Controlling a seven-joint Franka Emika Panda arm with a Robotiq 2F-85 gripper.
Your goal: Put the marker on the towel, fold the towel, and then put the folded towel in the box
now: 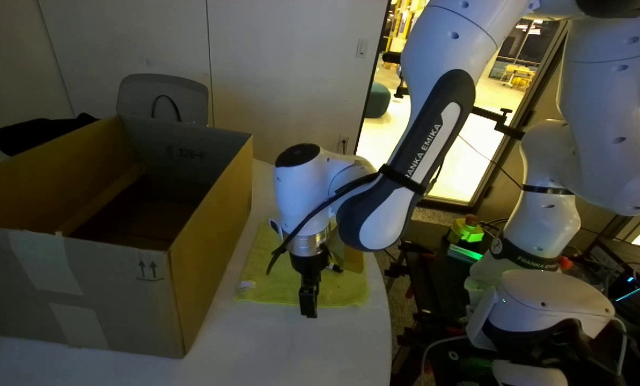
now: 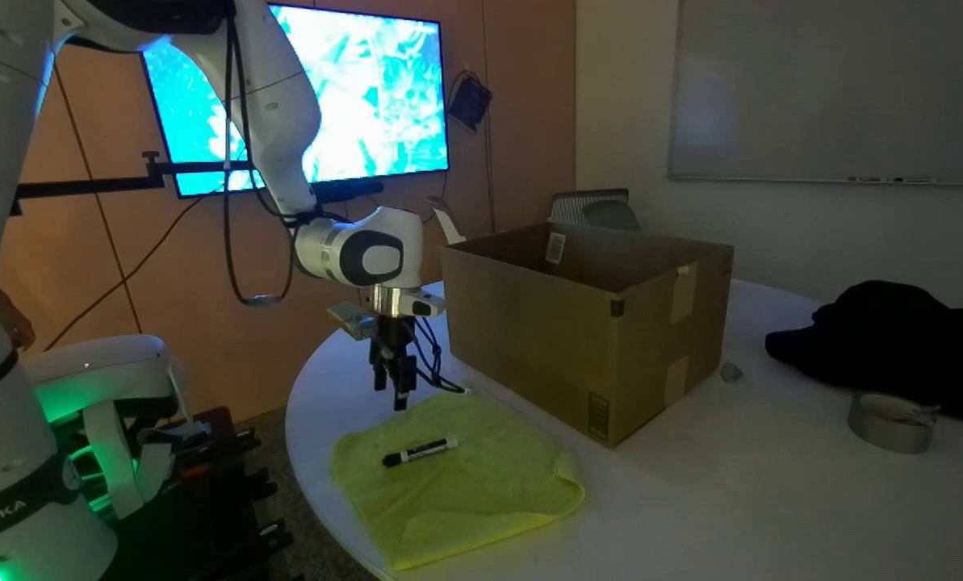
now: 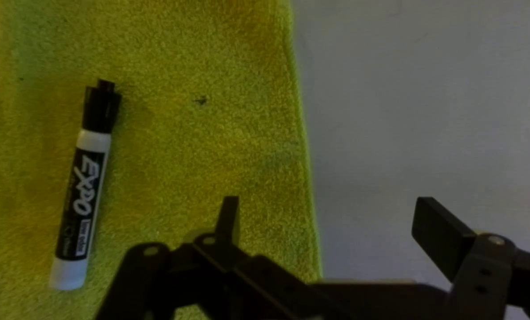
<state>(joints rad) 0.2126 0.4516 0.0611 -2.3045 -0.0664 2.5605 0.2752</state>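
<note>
The yellow-green towel (image 2: pixel 505 476) lies spread on the table with one corner curled; it also shows in an exterior view (image 1: pixel 346 289) and the wrist view (image 3: pixel 193 146). The black-and-white marker (image 2: pixel 420 451) lies on the towel, left of the jaws in the wrist view (image 3: pixel 80 204); the arm partly hides it in an exterior view (image 1: pixel 335 267). My gripper (image 2: pixel 391 395) is open and empty, pointing down above a towel edge. In the wrist view, its jaws (image 3: pixel 327 204) straddle that edge, one over towel, one over table. The cardboard box (image 2: pixel 529 355) stands open beside the towel, also in an exterior view (image 1: pixel 212 252).
The white round table (image 2: pixel 755 500) ends close to the towel on the robot's side. A tape roll (image 2: pixel 891 424) and a black cloth item (image 2: pixel 893 347) lie past the box. A small grey lump (image 2: pixel 730 372) sits by the box corner. A chair (image 1: pixel 164 96) stands behind.
</note>
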